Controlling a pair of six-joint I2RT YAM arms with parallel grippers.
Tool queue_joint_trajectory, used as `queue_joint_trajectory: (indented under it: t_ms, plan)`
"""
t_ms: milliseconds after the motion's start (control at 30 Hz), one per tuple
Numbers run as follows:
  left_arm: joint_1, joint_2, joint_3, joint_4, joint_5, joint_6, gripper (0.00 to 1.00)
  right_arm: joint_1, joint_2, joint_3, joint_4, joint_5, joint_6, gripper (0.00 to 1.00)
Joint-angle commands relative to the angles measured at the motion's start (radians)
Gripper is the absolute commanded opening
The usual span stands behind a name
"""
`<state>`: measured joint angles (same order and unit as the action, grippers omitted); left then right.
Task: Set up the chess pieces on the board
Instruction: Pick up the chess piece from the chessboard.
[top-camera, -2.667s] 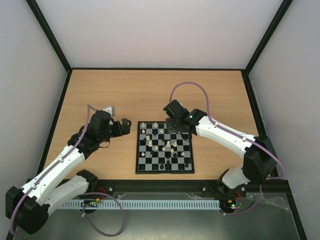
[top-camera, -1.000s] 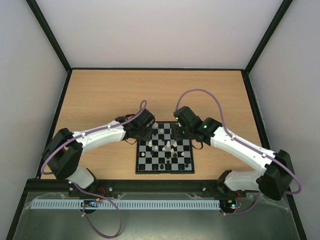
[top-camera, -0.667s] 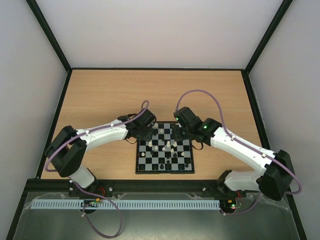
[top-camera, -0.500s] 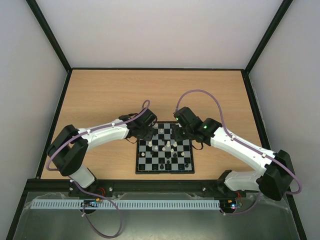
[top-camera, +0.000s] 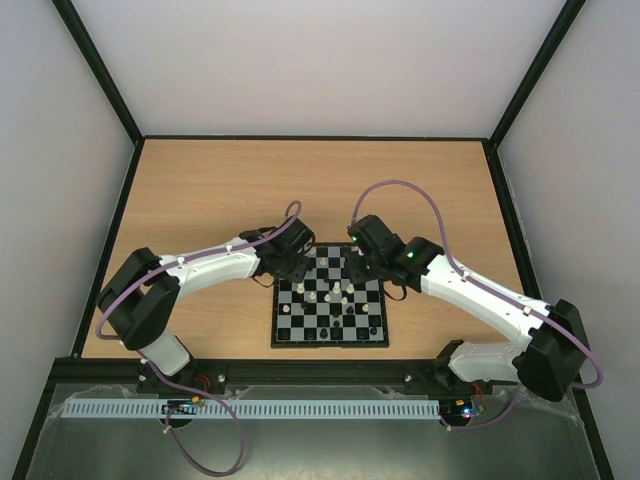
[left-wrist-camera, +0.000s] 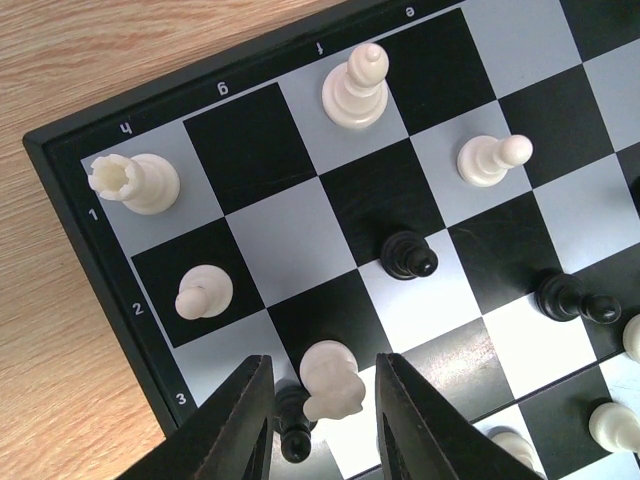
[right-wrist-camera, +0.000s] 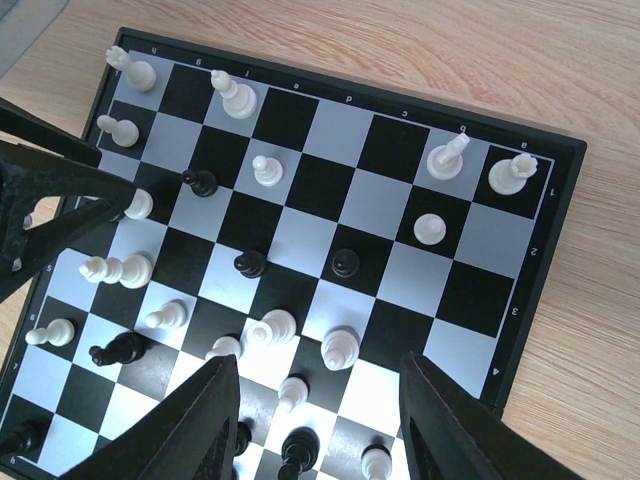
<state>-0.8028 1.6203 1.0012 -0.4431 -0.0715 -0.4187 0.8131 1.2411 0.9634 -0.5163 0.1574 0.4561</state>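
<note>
The board (top-camera: 330, 344) lies in front of both arms, with cream and black chess pieces (top-camera: 336, 293) scattered over its squares. My left gripper (top-camera: 297, 263) hangs over the board's far left corner. In the left wrist view its jaws (left-wrist-camera: 323, 362) stand open around a cream knight (left-wrist-camera: 331, 384), a gap on each side. A black piece (left-wrist-camera: 291, 430) stands upright beside the knight by the left finger (left-wrist-camera: 238, 425). My right gripper (top-camera: 362, 264) hovers over the far right part, open (right-wrist-camera: 318, 358), nothing between its fingers. Below it stand cream pawns (right-wrist-camera: 338, 347).
A cream rook (left-wrist-camera: 133, 183) stands in the board's corner, a cream pawn (left-wrist-camera: 203, 291) one square in front of it and a bishop (left-wrist-camera: 356, 88) further along the edge. Bare wooden table (top-camera: 250, 185) surrounds the board; black frame rails line its sides.
Since the oldest frame the left arm has swung from beside the board to its far left corner. Over the last second both arms have stayed almost still.
</note>
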Motion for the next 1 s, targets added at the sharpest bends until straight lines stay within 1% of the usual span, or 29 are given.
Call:
queue_joint_trajectory:
  t_ms: [0,367,467,733,867,967]
  plan:
    - [-0.001,0.026,0.012,-0.030,0.002,0.001,0.31,-0.003,-0.015,-0.014,-0.009,-0.003,-0.005,0.45]
    - [0.000,0.049,0.014,-0.029,0.002,0.000,0.31,-0.002,-0.019,-0.022,-0.007,-0.002,-0.003,0.45]
    - [0.000,0.052,0.018,-0.029,0.002,0.000,0.29,-0.002,-0.019,-0.023,-0.007,-0.002,-0.004,0.44]
    - [0.000,0.076,0.039,-0.032,0.014,-0.004,0.12,-0.003,-0.020,-0.023,-0.007,-0.003,-0.003,0.44]
    - [-0.001,0.080,0.058,-0.049,0.016,-0.021,0.10,-0.002,-0.022,-0.026,-0.004,-0.009,-0.004,0.44]
    - [-0.001,0.079,0.102,-0.084,0.004,-0.041,0.09,-0.002,-0.023,-0.023,-0.005,-0.017,-0.006,0.44]
